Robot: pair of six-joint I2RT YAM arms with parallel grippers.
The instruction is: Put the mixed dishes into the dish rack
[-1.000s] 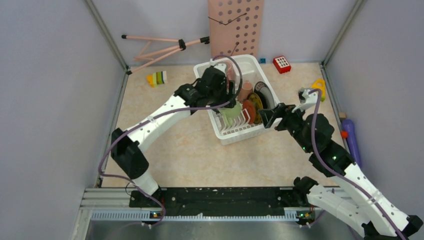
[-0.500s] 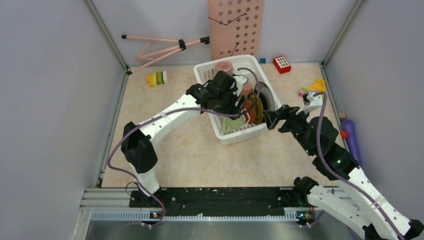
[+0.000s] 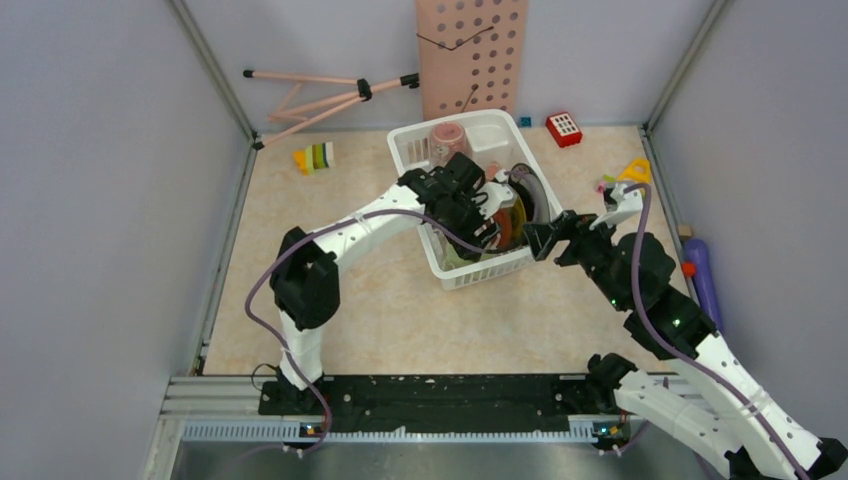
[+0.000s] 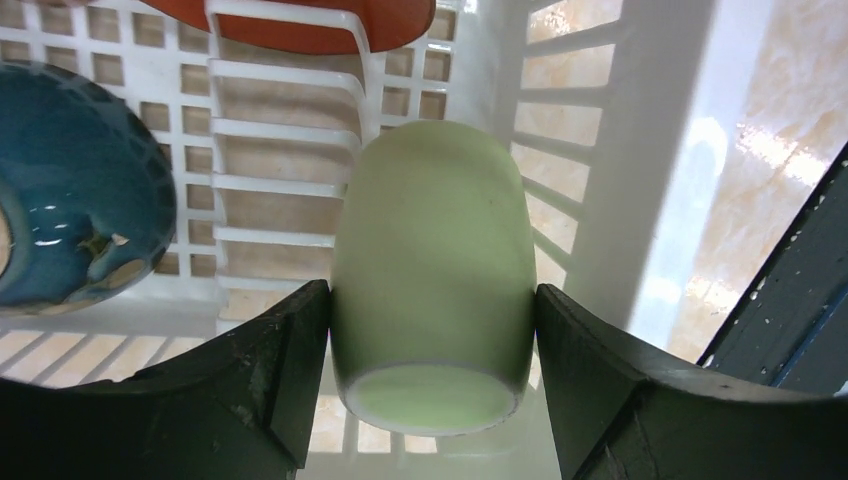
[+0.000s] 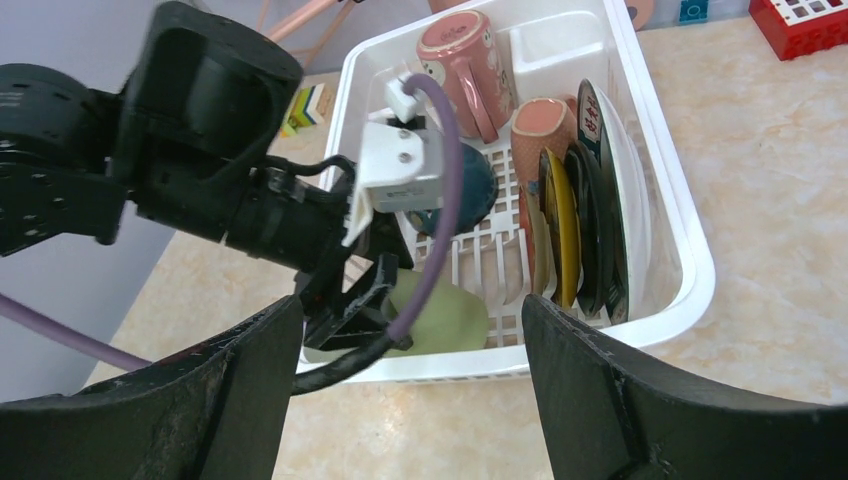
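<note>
The white dish rack [image 3: 505, 127] holds a pink mug [image 3: 447, 138] at its far end, a small cup [image 5: 540, 125], a blue bowl [image 4: 70, 190], an orange-red saucer [image 4: 300, 30] and dark plates [image 5: 590, 230] standing on edge. A pale green mug [image 4: 430, 260] is on its side at the rack's near end. My left gripper [image 4: 432, 330] reaches into the rack and holds this mug, one finger against each side. My right gripper [image 3: 545, 238] hangs open and empty just outside the rack's right wall.
A pink pegboard [image 3: 470, 55] and a pink tripod [image 3: 320, 95] lean at the back wall. A red block [image 3: 564, 128], a striped toy [image 3: 316, 156] and a yellow toy [image 3: 636, 172] lie around the rack. A purple bottle [image 3: 703, 280] lies at the right wall.
My left gripper moved from the rack's far left corner to its near end and came down with the pale green mug, uncovering the pink mug. The right arm shifted slightly right.
</note>
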